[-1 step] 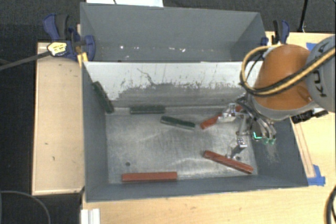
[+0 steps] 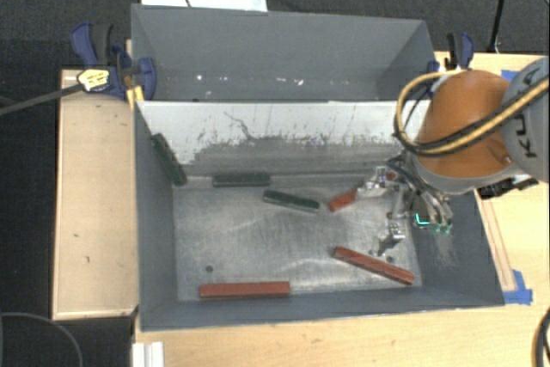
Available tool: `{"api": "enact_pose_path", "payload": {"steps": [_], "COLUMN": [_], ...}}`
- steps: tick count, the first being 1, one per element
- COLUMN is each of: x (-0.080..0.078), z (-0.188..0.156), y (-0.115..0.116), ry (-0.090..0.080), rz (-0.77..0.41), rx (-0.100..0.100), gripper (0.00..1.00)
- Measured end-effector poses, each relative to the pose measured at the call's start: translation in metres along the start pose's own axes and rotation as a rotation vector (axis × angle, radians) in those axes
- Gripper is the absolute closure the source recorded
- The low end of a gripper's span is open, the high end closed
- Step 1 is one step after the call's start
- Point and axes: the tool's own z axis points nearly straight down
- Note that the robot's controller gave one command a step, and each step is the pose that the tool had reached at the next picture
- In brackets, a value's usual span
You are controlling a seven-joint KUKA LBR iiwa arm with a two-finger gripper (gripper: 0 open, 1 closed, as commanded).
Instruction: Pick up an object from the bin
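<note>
End effector (image 2: pixel 390 243) over red-brown bar (image 2: pixel 375 265), rt side

Arm (image 2: pixel 464 131) low over a red-brown stick (image 2: pixel 374 265) — right of the bin (image 2: pixel 258 241).

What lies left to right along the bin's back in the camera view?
A leaning green stick at the left wall, a flat green stick by the back wall, a slanted green stick, a short red-brown piece.

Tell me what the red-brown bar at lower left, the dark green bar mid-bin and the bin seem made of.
Red-brown bar: flat, matte, evenly coloured; painted wood or plastic, hard to say which. Dark green bar: same matte look, likely the same stuff. Bin: grey metal, its floor scuffed pale with dull sheen.
</note>
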Motion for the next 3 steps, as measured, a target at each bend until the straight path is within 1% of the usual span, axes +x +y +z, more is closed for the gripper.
{"api": "enact_pose_path", "payload": {"steps": [1,2,3], "x": [0.031,0.031,0.020], "z": [0.072,0.072,-0.122], "y": [-0.023,-0.023,-0.005], "ry": [-0.012,-0.012,-0.010], "rz": [-0.030,-0.031,-0.021], "rx": [0.001,0.002,0.001], "gripper": [1.00,1.00,1.00]}}
